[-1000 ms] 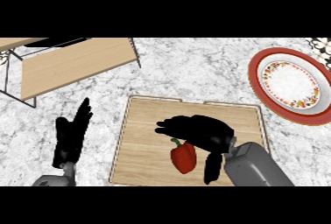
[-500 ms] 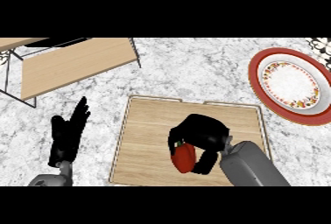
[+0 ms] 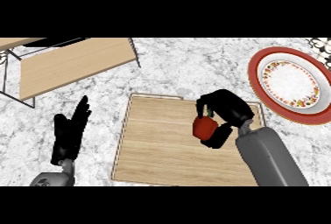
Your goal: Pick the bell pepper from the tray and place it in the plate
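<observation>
One bell pepper, red, sits in the right hand over the upper right part of the single wooden tray; the fingers curl round it. One red-rimmed plate lies on the marble bench, right of the tray, nothing on it. The left hand rests left of the tray, fingers straight and together.

Two smooth grey cylindrical forearms are seen, each ended by a matte black fingered hand: left hand, right hand.
</observation>
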Controlling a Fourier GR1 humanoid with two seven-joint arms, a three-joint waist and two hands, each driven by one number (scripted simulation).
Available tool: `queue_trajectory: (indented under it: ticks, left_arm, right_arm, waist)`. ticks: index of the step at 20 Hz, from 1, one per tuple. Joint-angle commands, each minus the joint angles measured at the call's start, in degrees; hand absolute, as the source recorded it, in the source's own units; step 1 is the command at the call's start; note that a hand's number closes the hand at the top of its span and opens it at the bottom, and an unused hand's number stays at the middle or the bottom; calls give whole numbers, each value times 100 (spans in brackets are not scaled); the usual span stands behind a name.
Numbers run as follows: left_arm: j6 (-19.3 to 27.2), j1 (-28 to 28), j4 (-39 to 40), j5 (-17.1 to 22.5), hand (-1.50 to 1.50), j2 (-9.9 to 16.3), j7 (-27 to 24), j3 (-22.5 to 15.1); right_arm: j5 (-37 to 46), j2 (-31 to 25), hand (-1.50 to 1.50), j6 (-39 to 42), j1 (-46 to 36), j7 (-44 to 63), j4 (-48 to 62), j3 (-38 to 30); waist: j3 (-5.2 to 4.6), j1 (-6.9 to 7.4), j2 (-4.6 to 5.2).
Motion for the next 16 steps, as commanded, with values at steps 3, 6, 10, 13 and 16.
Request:
queue_trajectory:
  ticks: [3,6,10,13,16]
  left_arm:
    - [89,20,-13,-52,0,-184,81,-133]
    - [22,167,-165,-87,0,-110,6,-159]
    - [-155,101,-62,66,0,99,19,92]
    - [-86,47,-119,-8,0,22,82,14]
    - [-88,-40,185,27,0,-70,-98,83]
  right_arm:
    - [509,-247,150,-1139,-522,1685,560,-1366]
    - [821,-104,150,-1737,-933,2017,753,-1412]
    - [651,-324,150,-2090,-1210,1962,442,-1815]
    - [1052,-433,150,-2444,-1375,2422,-34,-1817]
    - [1131,-468,150,-2533,-1499,2879,-233,-2034]
  waist:
    - [1,26,13]
    - [2,109,-7]
    - [2,38,-23]
    - [0,1,-40]
    - [-3,-20,-29]
